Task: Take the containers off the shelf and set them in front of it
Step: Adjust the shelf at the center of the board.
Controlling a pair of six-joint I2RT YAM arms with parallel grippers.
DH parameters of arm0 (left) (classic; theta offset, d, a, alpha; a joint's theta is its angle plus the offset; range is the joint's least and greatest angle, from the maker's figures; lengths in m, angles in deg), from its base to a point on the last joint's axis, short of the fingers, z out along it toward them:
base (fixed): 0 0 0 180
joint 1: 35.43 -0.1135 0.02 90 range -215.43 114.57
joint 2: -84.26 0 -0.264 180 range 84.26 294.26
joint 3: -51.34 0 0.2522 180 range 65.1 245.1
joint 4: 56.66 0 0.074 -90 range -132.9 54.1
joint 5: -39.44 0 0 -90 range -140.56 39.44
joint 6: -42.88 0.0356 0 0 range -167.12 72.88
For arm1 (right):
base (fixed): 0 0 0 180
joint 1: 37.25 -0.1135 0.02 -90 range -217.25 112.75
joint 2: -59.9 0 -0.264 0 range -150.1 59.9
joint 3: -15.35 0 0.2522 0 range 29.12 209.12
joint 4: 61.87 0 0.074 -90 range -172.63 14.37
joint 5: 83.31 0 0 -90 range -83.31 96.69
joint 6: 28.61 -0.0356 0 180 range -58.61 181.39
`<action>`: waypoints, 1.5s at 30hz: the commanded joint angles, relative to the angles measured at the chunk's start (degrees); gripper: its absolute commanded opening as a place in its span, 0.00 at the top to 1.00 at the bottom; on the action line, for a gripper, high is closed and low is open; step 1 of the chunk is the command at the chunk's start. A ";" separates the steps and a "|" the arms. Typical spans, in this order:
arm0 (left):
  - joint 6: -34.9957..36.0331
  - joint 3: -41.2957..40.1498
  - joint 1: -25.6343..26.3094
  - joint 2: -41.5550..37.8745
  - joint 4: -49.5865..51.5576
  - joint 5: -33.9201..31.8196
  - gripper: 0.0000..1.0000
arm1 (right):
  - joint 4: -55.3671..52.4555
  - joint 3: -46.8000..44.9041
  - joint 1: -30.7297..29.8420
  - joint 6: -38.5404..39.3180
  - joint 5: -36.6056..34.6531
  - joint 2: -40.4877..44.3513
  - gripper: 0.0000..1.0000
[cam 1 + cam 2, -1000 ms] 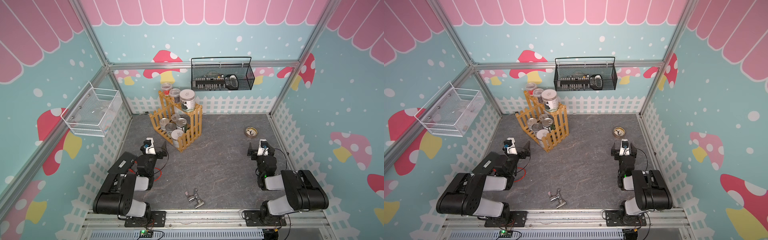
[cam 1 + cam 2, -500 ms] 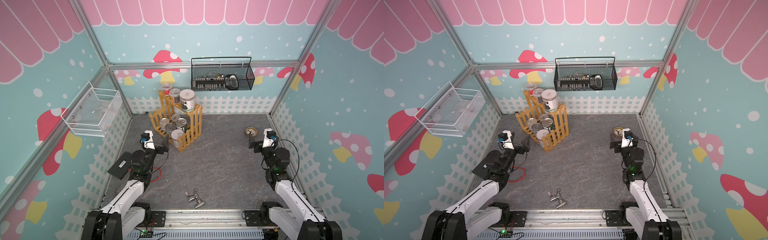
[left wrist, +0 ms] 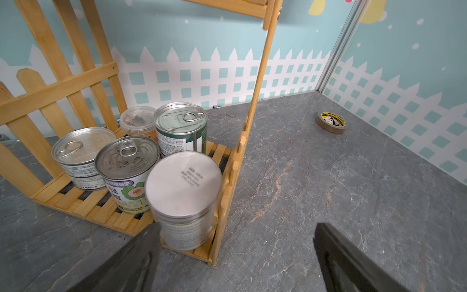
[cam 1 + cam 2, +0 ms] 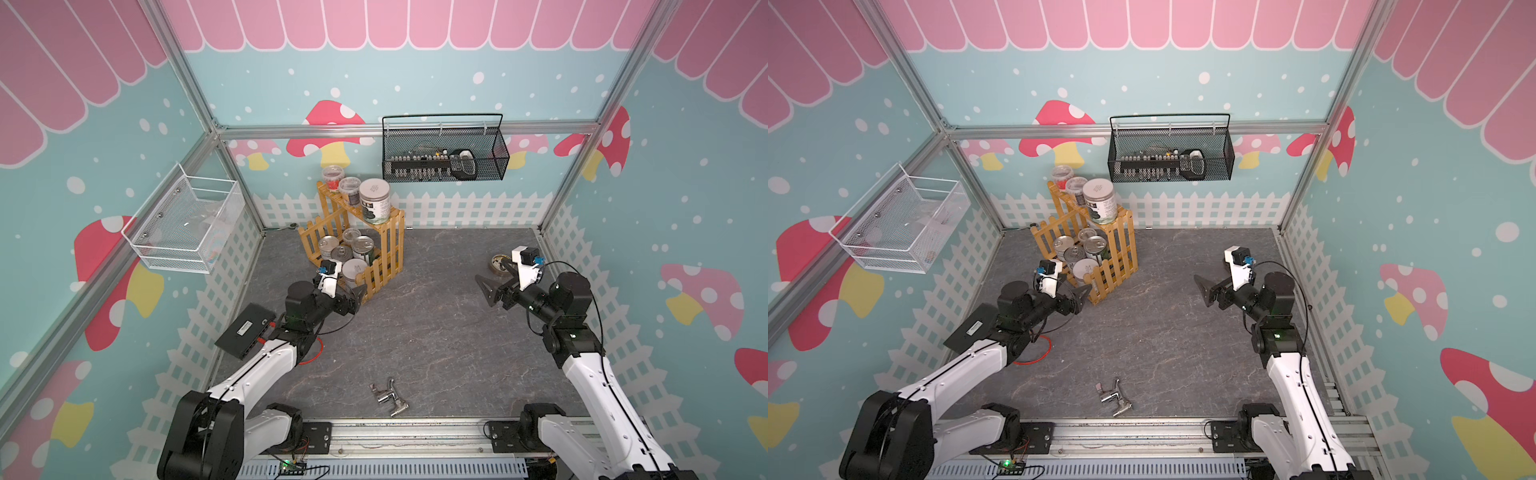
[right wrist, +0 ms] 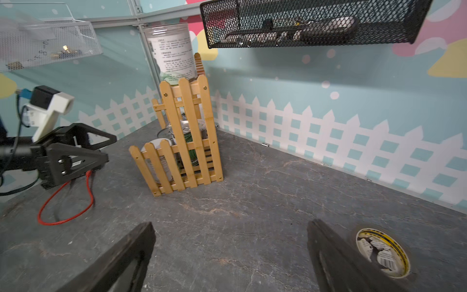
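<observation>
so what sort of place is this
Probably a staged robot test cell: mushroom-print wall panels on silver metal framing, two white-and-black robot arms on a front rail, a yellowish wooden slat shelf of silver tins.

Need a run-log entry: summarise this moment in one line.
left gripper open beside lower-tier white-lidded jar | right gripper open, empty | containers all on shelf

Brown tape roll (image 4: 498,264), yellow-and-black label, flat near the far right corner of the table (image 4: 436,328). Chrome faucet (image 4: 388,397) on its side near the front edge, about midway. Black wire basket (image 4: 492,165) hung on the back wall, small items inside, unclear. White mesh basket (image 4: 166,245) on the left wall.
</observation>
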 commanded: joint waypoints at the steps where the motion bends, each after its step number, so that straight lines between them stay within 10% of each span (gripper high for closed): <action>1: 4.66 4.44 -0.79 3.62 1.32 9.10 0.05 | -3.61 1.48 -0.67 -0.16 2.45 -0.14 0.01; 25: 7.19 11.80 -3.81 17.06 2.02 11.64 0.59 | -2.35 0.27 -1.23 -0.18 1.67 -1.69 0.01; 45: 8.86 12.28 -1.10 17.95 2.62 8.99 0.85 | -0.64 -0.93 -1.21 -0.05 0.62 -2.15 0.01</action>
